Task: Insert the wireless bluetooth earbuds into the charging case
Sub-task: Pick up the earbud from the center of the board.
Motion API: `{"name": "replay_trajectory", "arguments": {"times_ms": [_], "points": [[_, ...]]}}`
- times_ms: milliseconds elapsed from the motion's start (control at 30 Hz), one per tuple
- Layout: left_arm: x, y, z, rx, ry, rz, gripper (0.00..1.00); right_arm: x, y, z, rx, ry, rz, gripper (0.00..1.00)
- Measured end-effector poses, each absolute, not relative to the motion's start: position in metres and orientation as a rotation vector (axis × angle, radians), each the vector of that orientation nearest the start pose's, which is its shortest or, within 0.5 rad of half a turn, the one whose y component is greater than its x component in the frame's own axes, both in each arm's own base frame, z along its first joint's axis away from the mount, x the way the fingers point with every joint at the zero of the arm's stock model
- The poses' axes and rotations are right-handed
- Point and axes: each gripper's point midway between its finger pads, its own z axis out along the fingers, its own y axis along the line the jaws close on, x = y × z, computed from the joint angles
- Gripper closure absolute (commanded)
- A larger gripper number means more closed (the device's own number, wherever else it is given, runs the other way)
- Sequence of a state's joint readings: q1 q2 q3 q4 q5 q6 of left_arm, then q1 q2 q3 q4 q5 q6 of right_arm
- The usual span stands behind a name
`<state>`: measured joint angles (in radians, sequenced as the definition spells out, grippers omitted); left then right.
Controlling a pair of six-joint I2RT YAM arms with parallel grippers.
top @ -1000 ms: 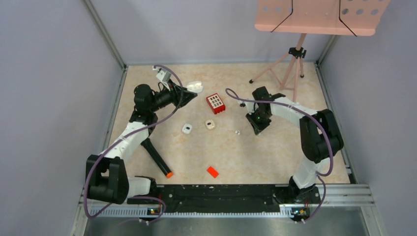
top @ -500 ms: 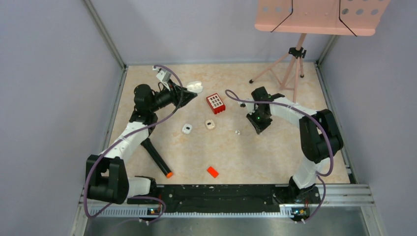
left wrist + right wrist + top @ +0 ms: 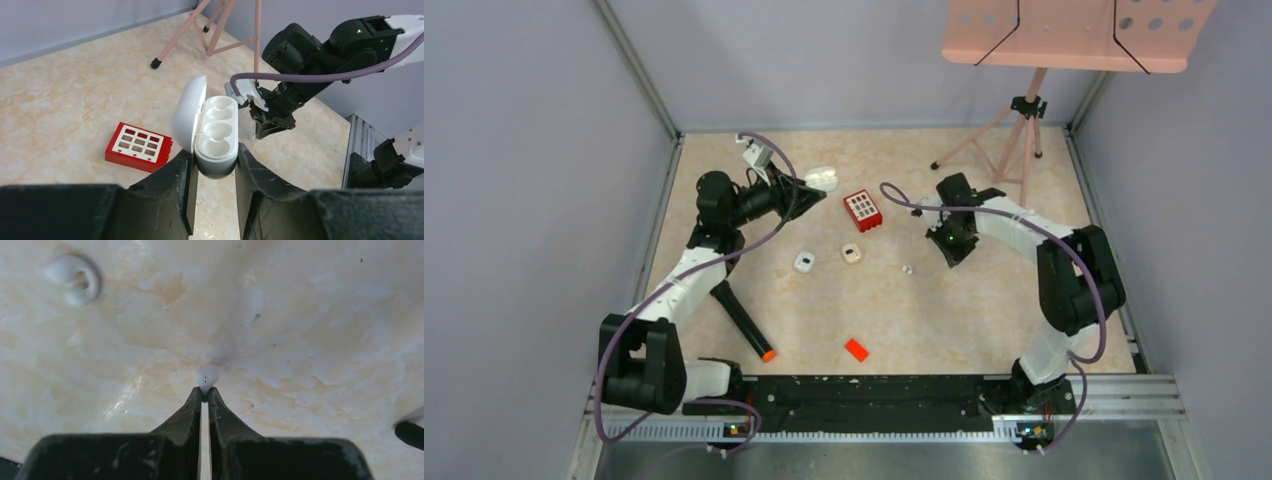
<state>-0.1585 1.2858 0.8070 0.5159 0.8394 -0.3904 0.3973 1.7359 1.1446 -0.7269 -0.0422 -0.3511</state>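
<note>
My left gripper [image 3: 214, 161] is shut on the white charging case [image 3: 216, 135], holding it above the table with the lid open and both wells empty; the case also shows in the top view [image 3: 821, 177]. My right gripper [image 3: 205, 391] is shut on a tiny white earbud [image 3: 207, 376] at its fingertips, just above the table. In the top view the right gripper [image 3: 948, 250] is right of the red block. Two small box-like things, one white [image 3: 804, 262] and one cream [image 3: 851, 253], lie mid-table, with a tiny white piece [image 3: 907, 268] beside them.
A red block [image 3: 862, 210] with a white grid lies between the arms. An orange-red chip [image 3: 856, 349] and a black marker [image 3: 744, 320] lie nearer the front. A pink stand's tripod [image 3: 1014, 140] is at the back right. A small white ring piece [image 3: 72, 272] lies on the table.
My right gripper has drawn slightly back from the table's middle with the earbud. My left gripper with the open case has stayed still.
</note>
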Motion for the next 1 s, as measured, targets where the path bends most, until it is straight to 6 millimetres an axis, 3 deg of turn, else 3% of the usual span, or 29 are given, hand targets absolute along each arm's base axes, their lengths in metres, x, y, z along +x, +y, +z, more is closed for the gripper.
{"name": "replay_trajectory", "arguments": {"times_ms": [67, 167, 300, 433, 600, 733, 1000], "points": [[0.342, -0.2, 0.275, 0.531, 1.564, -1.076, 1.0, 0.3, 0.126, 0.045, -1.127, 2.645, 0.13, 1.0], [0.339, -0.203, 0.272, 0.568, 1.557, -1.107, 1.0, 0.298, 0.144, 0.076, -1.243, 2.492, 0.275, 1.0], [0.333, -0.212, 0.264, 0.635, 1.551, -1.163, 1.0, 0.297, 0.177, 0.156, -1.396, 2.123, 0.455, 1.0], [0.319, -0.226, 0.257, 0.736, 1.534, -1.226, 1.0, 0.295, 0.211, 0.242, -1.499, 1.788, 0.526, 1.0], [0.304, -0.244, 0.257, 0.883, 1.471, -1.261, 1.0, 0.283, 0.26, 0.304, -1.596, 1.54, 0.606, 1.0], [0.298, -0.253, 0.263, 0.958, 1.42, -1.261, 1.0, 0.275, 0.285, 0.314, -1.652, 1.471, 0.643, 1.0], [0.291, -0.259, 0.264, 1.053, 1.377, -1.254, 1.0, 0.261, 0.309, 0.3, -1.745, 1.462, 0.69, 1.0]]}}
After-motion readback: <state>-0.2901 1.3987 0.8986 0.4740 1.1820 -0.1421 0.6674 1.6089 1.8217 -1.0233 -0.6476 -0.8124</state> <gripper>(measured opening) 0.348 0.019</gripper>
